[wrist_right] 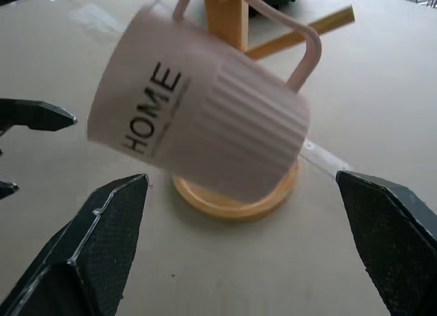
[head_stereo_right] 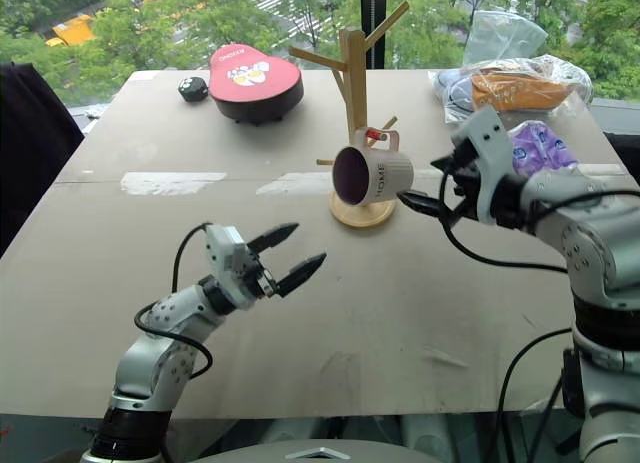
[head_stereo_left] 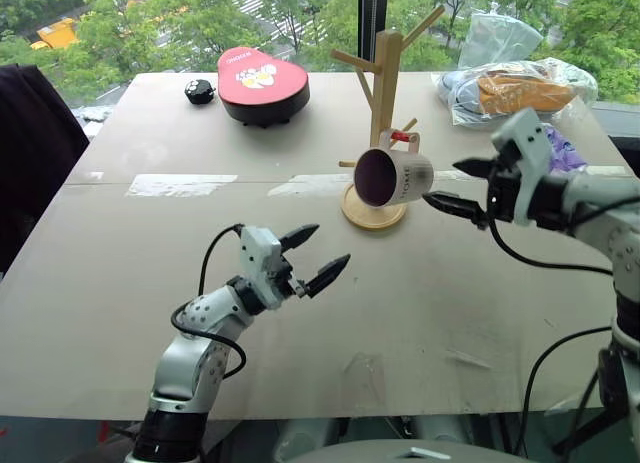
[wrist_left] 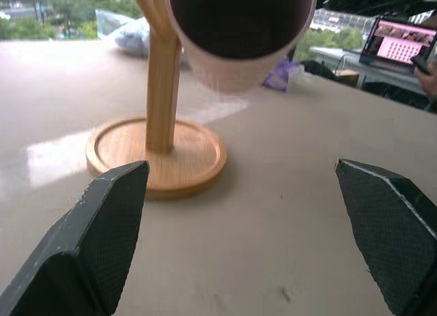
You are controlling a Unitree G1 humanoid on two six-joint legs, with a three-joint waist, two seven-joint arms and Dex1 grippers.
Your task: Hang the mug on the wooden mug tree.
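The mug (wrist_right: 198, 121) bears the word "HOME" in dark capitals on its cream side; smaller lettering beside it is too blurred to read

A big grey table (head_stereo_left: 150, 303) stands by a window. At its far edge sits a red heart-shaped box (head_stereo_left: 262, 81) (with a cartoon on the lid), and a small black thing (head_stereo_left: 200, 91) lies just beside it. Plastic bags (head_stereo_left: 520, 88), one with something orange inside, lie at the far right corner.

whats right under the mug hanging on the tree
The wooden mug tree's round base lies below the mug, with bare table around it. The mug hides part of the base and lower post.
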